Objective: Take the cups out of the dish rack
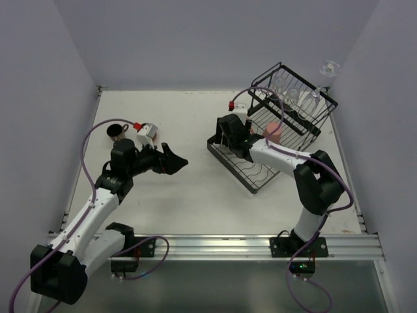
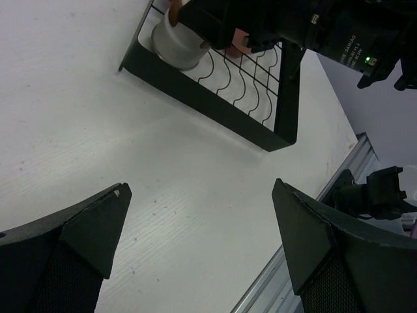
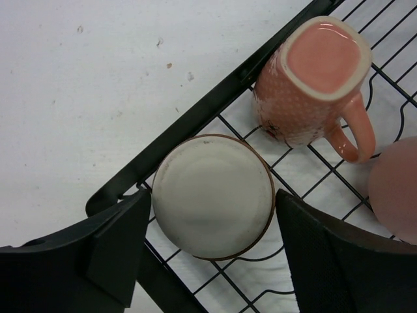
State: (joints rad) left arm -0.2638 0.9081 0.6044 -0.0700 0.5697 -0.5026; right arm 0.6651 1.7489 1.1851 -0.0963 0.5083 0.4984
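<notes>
The black wire dish rack (image 1: 242, 173) sits right of centre, its raised basket (image 1: 306, 107) at the far end. My right gripper (image 3: 213, 195) is open, its jaws straddling an upside-down cream cup (image 3: 212, 194) in the rack's left corner. A small pink mug (image 3: 313, 78) lies beside it, and a pink tumbler (image 3: 397, 189) stands at the right. The tumbler also shows in the top view (image 1: 272, 134). Clear glasses (image 1: 287, 91) sit in the basket. My left gripper (image 1: 176, 160) is open and empty above the bare table, left of the rack (image 2: 215, 104).
A dark brown mug (image 1: 116, 130) stands on the table at the far left, behind my left arm. A clear glass (image 1: 329, 68) shows at the far right by the wall. White walls close in the table on three sides. A metal rail (image 1: 215, 244) runs along the near edge.
</notes>
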